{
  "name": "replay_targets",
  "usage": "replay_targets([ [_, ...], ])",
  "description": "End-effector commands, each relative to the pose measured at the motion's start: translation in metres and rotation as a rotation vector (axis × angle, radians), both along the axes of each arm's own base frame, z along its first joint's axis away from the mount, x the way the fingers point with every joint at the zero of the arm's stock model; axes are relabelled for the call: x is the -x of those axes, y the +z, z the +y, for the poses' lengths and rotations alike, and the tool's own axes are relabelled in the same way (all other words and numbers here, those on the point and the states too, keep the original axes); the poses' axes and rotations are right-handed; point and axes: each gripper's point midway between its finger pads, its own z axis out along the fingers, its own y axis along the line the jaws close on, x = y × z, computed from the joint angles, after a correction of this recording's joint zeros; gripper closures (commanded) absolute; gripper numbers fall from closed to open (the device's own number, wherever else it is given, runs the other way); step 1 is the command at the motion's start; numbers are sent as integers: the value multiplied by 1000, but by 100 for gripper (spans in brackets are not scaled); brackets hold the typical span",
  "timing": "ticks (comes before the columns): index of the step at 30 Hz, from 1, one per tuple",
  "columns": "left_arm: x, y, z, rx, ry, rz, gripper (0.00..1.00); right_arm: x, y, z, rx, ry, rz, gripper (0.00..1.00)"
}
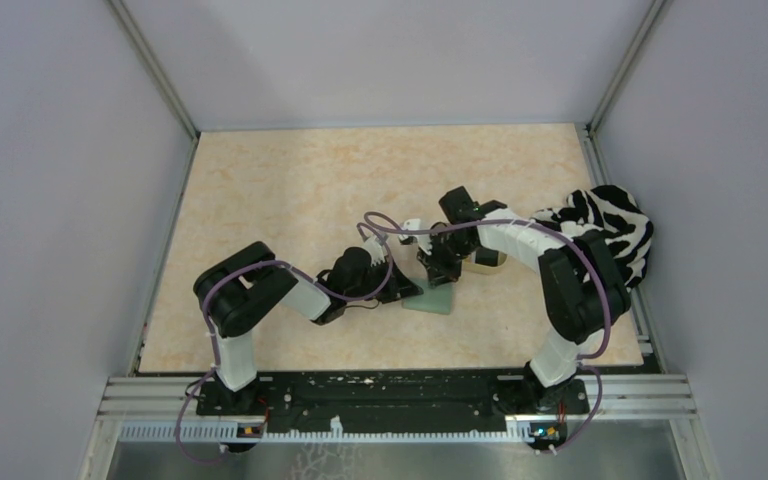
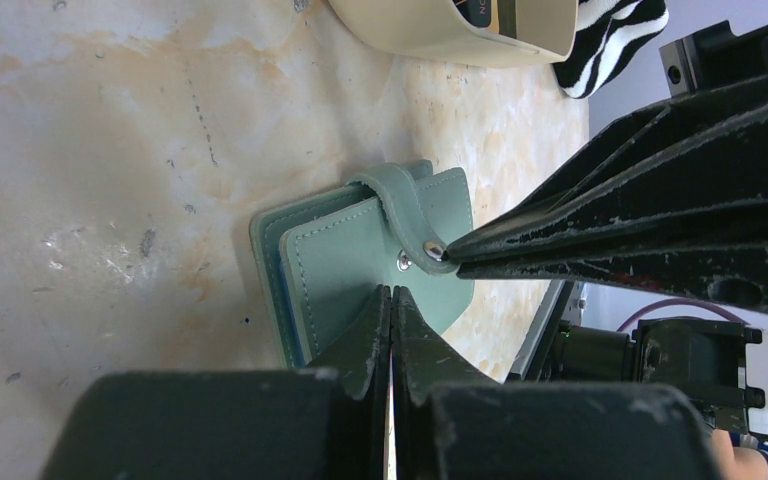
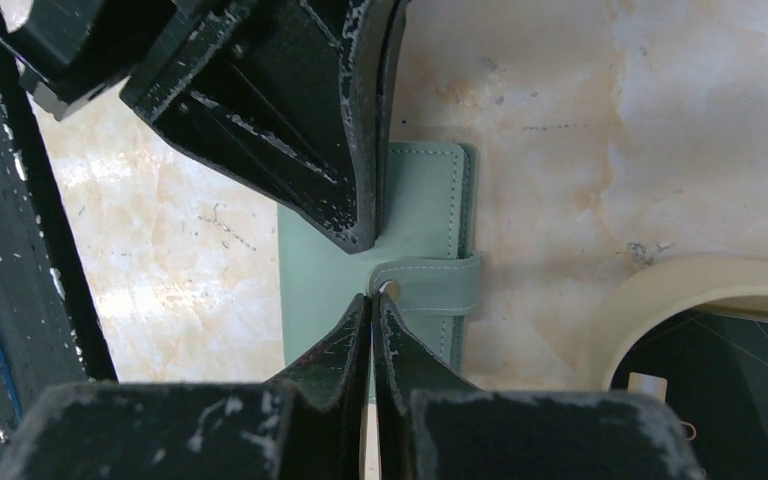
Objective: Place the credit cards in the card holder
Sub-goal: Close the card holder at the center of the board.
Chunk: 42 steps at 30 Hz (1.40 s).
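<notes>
I log left hand (image 2: 392, 296) pressed together, tips on card holder (image 2: 345, 255); right hand (image 3: 372, 302) pressed together, tips at strap (image 3: 442, 286). Tan tray (image 1: 487, 261) at its 2 o'clock.

I'm counting one card holder (image 1: 432, 299) lying on the desk (image 1: 290, 180), one tan tray (image 3: 640, 300) at its two o'clock and one zebra-striped cloth (image 1: 610, 235). Two end effectors, left (image 2: 392, 300) and right (image 3: 372, 305), are crowding over it. The credit cards (image 3: 750, 390) are showing too little to count.
</notes>
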Motion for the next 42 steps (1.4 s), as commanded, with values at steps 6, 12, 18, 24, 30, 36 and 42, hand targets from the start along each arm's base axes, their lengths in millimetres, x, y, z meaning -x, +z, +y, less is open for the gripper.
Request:
replay_targets([
  [6,8,-24,7,-63,-13,49,100,5,7,10,-17,24,-17,100],
  [12,9,-24,8,-62,-14,47,100,7,3,5,12,39,-14,100],
  [18,9,-24,8,-60,-13,46,100,10,-1,5,33,58,-16,100],
  [24,10,-23,9,-57,-14,45,100,7,-4,4,56,51,-35,100],
  [30,11,-24,9,-57,-14,46,100,4,-5,2,73,48,-51,100],
  [36,11,-23,9,-53,-14,45,100,8,-7,6,76,61,-49,100],
  [42,11,-24,9,-54,-14,45,100,8,-8,7,79,63,-50,100],
])
